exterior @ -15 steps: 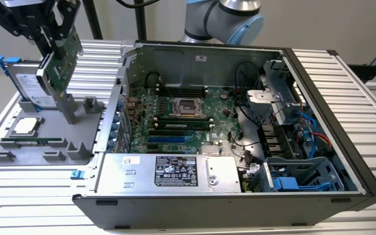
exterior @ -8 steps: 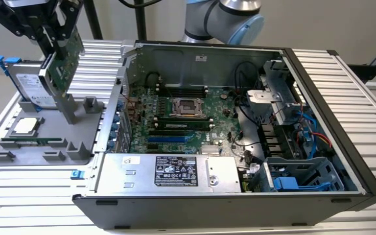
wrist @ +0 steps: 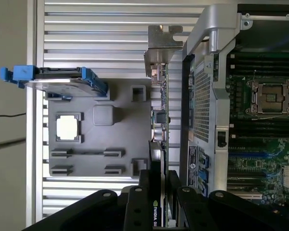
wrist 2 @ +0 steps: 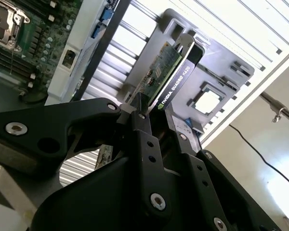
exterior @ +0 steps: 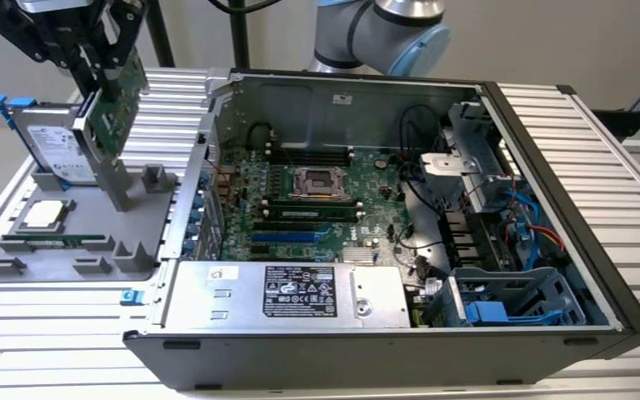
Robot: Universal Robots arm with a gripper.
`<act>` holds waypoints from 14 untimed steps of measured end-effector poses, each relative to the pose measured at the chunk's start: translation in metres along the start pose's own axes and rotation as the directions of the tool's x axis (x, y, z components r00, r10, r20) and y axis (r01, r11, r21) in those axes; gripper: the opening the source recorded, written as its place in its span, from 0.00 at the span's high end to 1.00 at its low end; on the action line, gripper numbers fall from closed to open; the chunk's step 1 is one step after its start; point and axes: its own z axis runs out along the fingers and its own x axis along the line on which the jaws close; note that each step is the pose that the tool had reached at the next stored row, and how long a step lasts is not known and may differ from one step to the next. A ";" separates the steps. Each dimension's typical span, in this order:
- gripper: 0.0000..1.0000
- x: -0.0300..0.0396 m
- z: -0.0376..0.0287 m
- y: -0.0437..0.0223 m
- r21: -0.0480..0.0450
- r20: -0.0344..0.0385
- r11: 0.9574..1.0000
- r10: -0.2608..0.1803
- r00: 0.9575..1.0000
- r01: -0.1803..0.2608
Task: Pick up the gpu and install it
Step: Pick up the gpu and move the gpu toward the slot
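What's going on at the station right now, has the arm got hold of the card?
Yes. The gripper is shut on the gpu, holding it on edge with its silver bracket at the end away from the exterior camera, over the grey parts holder, on the exterior view's left of the open computer case. I can't tell whether the bracket has cleared the holder. The card is not yet seated on the motherboard. The hard drive stands in the holder.

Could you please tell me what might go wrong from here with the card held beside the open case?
The tool grips the gpu near the middle of its upper edge, so the card might tilt or slip. Its lower edge hangs near the hard drive and the tray, where it might snag. The case wall stands close beside it and might be struck.
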 end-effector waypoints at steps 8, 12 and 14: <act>1.00 -0.0059 0.0000 0.0000 0.000 0.000 1.000 0.000 1.000 0.000; 1.00 -0.0086 0.0000 0.0000 0.000 0.000 1.000 0.000 1.000 0.000; 1.00 -0.0100 0.0000 0.0000 0.000 0.000 1.000 0.000 1.000 0.000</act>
